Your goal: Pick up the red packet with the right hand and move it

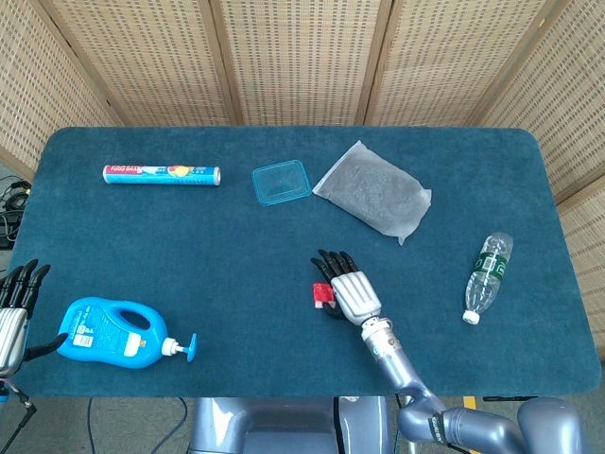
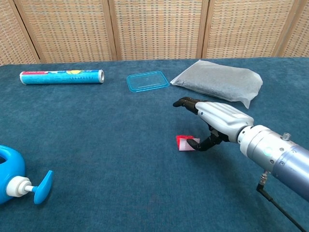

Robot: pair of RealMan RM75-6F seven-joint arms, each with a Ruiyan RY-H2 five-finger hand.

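Observation:
The red packet (image 1: 323, 295) (image 2: 185, 143) lies near the table's middle front, folded over on itself with a white underside showing. My right hand (image 1: 347, 288) (image 2: 217, 121) hovers just right of it. Its thumb (image 2: 202, 144) lies on the packet's folded-over flap, while the other fingers (image 2: 186, 103) reach forward above it, spread and clear of it. My left hand (image 1: 13, 307) shows only in the head view, at the far left edge, fingers apart and holding nothing.
A blue pump bottle (image 1: 112, 333) (image 2: 12, 176) lies at the front left beside my left hand. At the back are a wrap roll (image 1: 162, 174), a blue lid (image 1: 281, 182) and a grey bag (image 1: 373, 192). A water bottle (image 1: 488, 276) lies at the right.

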